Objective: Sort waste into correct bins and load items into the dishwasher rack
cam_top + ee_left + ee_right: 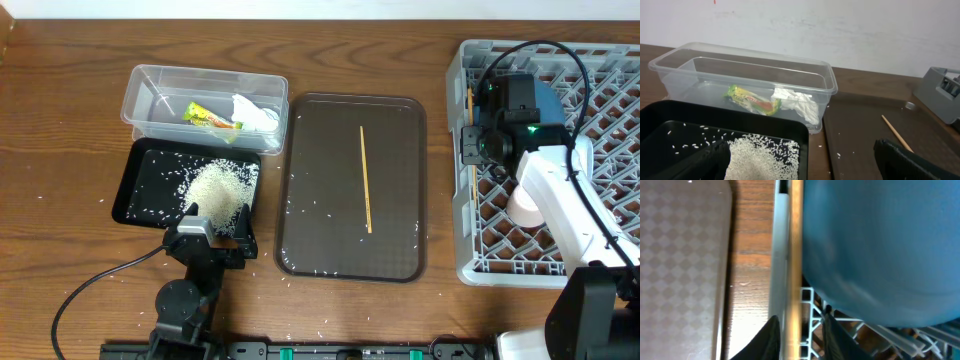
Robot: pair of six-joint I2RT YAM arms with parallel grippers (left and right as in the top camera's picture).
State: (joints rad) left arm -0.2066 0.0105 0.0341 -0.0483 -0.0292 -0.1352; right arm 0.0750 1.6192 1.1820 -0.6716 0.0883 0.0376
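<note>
The clear tub (150, 85) holds the snack wrapper (207, 117) and white tissue (255, 112); both show in the left wrist view, wrapper (752, 100) and tissue (797, 102). The black tray (135, 180) holds a rice pile (218, 188). My left gripper (212, 240) is open and empty at that tray's near edge (805, 167). One chopstick (365, 180) lies on the brown tray. My right gripper (470, 145) is over the rack's (610, 90) left wall. Its fingers (799, 330) stand slightly apart around a second chopstick (796, 240), beside the blue plate (880, 245).
The brown serving tray (320, 150) sits between the bins and the rack, with stray rice grains (320, 268) along its near edge. A white cup (525, 205) stands in the rack under my right arm. Loose grains dot the table by the black tray.
</note>
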